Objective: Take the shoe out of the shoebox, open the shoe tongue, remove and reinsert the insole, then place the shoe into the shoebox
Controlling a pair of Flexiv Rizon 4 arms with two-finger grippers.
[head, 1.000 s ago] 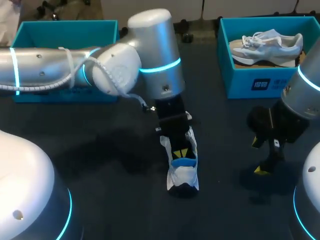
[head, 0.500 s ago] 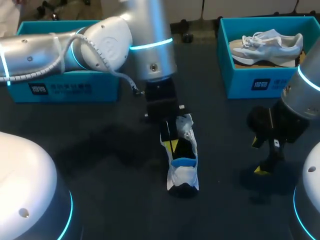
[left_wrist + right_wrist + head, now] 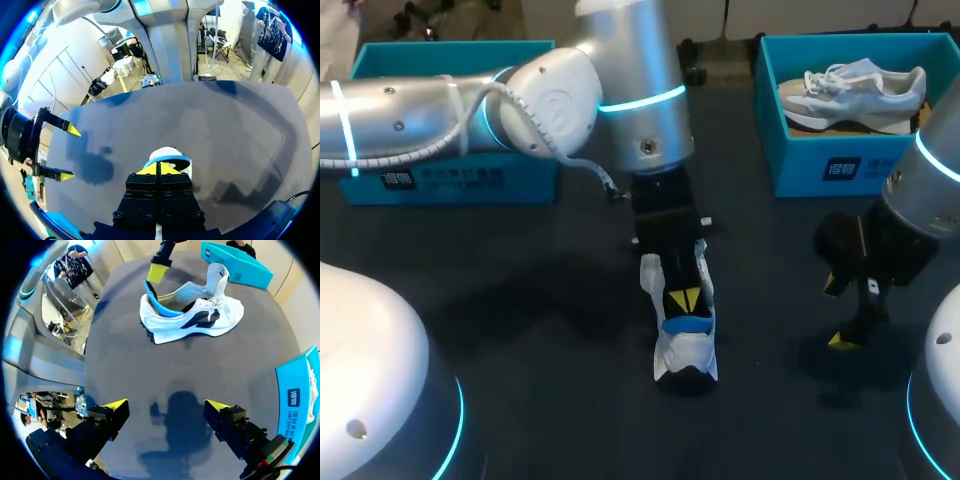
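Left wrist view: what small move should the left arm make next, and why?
Probably lift the left gripper up and back: its jaws look closed at the edge of the blue insole, which rides above the collar of the shoe, while the right gripper hangs open.

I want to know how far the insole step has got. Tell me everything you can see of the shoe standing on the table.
The shoe is a white lace-up sneaker with a dark side mark and a blue insole sticking up above the heel collar. It stands upright on its sole on the dark table, heel towards the robot, with the tongue raised so the opening gapes. The left gripper, tips together, sits at the heel end of the opening. Whether it pinches anything cannot be told. Nothing else touches the shoe.
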